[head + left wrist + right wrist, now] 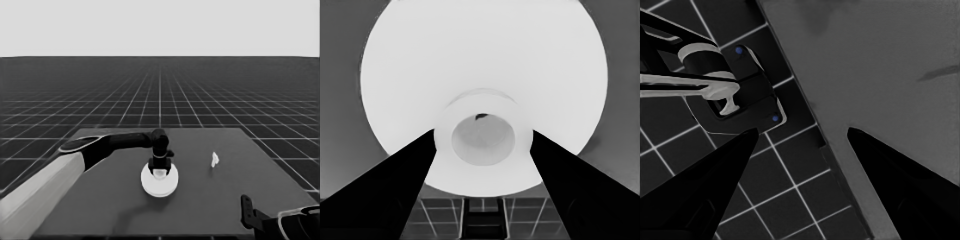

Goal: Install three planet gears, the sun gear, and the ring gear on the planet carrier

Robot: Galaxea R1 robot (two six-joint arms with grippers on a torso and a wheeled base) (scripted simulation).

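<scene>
One white disc, the larger round part (159, 184), lies at mid-table with the left gripper (160, 169) planted over its centre, fingers (395, 200) pinching its raised hub (seen large in the left wrist view). A thin white piece (214, 160) stands well apart. The right gripper (800, 145) waits, spread, at the table's (210, 210) near right corner.

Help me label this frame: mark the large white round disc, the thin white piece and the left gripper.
Larger round part, white disc (159, 187): head view, its near rim.
Thin white piece (214, 159): head view, its middle.
Left gripper (160, 170): head view, between fingertips over the disc's centre.
</scene>
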